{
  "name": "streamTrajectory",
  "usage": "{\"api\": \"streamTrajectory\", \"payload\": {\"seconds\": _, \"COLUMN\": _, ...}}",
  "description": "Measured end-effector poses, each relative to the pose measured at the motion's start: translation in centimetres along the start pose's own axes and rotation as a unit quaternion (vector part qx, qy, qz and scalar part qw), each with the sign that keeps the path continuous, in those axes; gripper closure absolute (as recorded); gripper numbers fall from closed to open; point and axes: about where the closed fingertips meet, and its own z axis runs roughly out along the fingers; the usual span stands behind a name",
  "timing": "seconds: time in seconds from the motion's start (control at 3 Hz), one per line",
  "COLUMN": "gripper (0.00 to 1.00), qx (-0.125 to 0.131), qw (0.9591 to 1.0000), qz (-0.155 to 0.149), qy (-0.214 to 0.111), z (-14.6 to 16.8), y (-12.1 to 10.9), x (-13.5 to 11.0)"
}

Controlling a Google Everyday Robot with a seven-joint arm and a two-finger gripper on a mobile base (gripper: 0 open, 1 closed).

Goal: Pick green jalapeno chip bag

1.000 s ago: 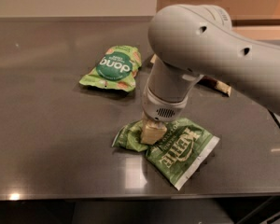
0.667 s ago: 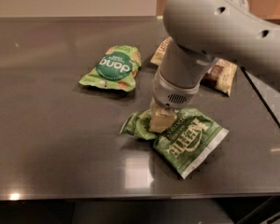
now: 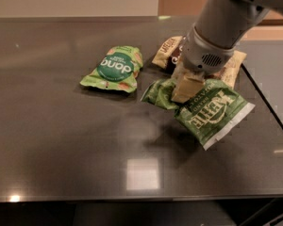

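The green jalapeno chip bag, with white "KETTLE" lettering and a white sealed end, hangs tilted above the dark table, its shadow on the surface below it. My gripper comes down from the upper right on the grey arm and is shut on the bag's crumpled left part, with one cream finger showing across the bag. The bag's far end is hidden behind the gripper.
A smaller light-green "dang" bag lies on the table to the left. A brown-and-cream bag lies behind the gripper, partly hidden by the arm. The table's right edge runs close to the lifted bag.
The gripper has risen and moved up and to the right with the green bag in it. The bag has left the table and now hangs above it.
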Motion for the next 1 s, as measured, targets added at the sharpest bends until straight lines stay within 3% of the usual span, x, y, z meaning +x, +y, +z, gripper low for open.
{"api": "streamTrajectory", "payload": {"seconds": 0.67, "gripper": 1.00, "qx": 0.035, "qw": 0.9988, "qz": -0.002, "qy": -0.034, "z": -5.6, "y": -1.9, "x": -0.1}}
{"api": "streamTrajectory", "payload": {"seconds": 1.0, "gripper": 1.00, "qx": 0.035, "qw": 0.9988, "qz": -0.002, "qy": -0.034, "z": -5.6, "y": -2.0, "x": -0.1}}
